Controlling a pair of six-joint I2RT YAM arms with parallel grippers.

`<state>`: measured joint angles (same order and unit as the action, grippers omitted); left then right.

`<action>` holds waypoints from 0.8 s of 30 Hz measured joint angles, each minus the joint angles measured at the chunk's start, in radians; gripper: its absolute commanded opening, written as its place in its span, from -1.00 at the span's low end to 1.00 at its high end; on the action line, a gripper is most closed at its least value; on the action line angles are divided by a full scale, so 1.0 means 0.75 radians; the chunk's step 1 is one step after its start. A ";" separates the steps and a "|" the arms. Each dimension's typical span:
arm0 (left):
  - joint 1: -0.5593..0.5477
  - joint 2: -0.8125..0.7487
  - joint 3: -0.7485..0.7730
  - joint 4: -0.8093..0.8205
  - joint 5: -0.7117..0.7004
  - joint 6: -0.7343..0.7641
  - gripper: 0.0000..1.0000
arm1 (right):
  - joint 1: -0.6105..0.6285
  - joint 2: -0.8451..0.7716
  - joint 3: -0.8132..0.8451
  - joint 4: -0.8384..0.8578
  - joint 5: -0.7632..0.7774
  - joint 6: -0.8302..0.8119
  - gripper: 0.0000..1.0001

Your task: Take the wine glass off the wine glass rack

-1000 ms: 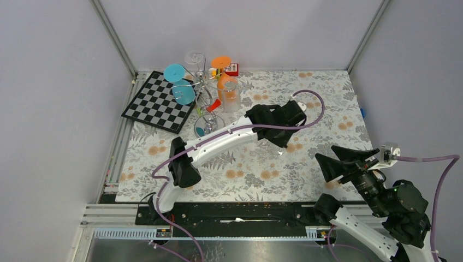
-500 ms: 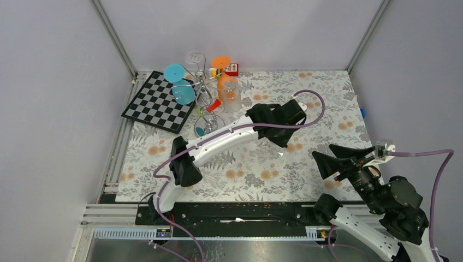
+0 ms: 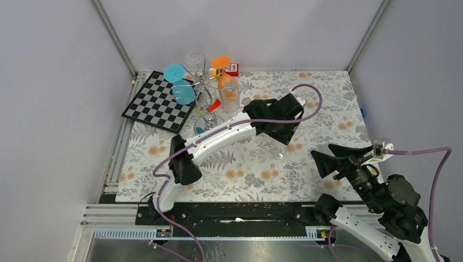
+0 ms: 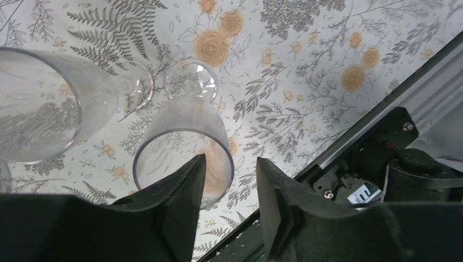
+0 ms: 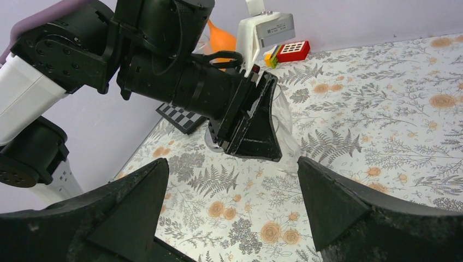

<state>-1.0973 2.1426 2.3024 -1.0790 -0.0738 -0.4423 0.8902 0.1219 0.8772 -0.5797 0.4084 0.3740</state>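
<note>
The wine glass rack [image 3: 202, 90] is a silver wire stand at the back left, with a blue glass [image 3: 183, 93], an orange glass [image 3: 221, 63] and a clear one hanging on it. In the left wrist view a clear wine glass [image 4: 183, 139] stands upright on the floral cloth, and a second clear glass [image 4: 41, 103] stands to its left. My left gripper [image 4: 229, 164] hovers at the first glass's rim, jaws apart, the rim between them. My right gripper [image 5: 232, 169] is wide open and empty near the front right [image 3: 349, 158].
A black-and-white chessboard [image 3: 158, 101] lies left of the rack. A small red block [image 3: 232, 69] sits behind it. The left arm [image 3: 218, 139] stretches across the middle of the cloth. Grey walls close in the back and sides; a metal rail runs along the near edge [image 4: 382, 93].
My left gripper has opened and let go of the clear wine glass, then drawn slightly back. The right arm shifted a little to the left.
</note>
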 measured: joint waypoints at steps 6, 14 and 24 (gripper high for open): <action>0.013 -0.013 0.002 0.051 0.079 0.002 0.17 | 0.000 0.048 0.019 -0.044 -0.001 0.003 0.89; 0.014 -0.145 -0.037 0.087 0.149 0.009 0.42 | 0.000 0.210 0.091 -0.147 0.005 0.022 0.84; 0.014 -0.374 -0.208 0.123 0.074 0.042 0.47 | 0.000 0.475 0.270 -0.313 0.247 0.215 0.42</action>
<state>-1.0866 1.8622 2.1468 -0.9871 -0.0185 -0.4110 0.8902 0.4782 1.0794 -0.8146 0.5938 0.5354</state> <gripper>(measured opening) 0.728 0.764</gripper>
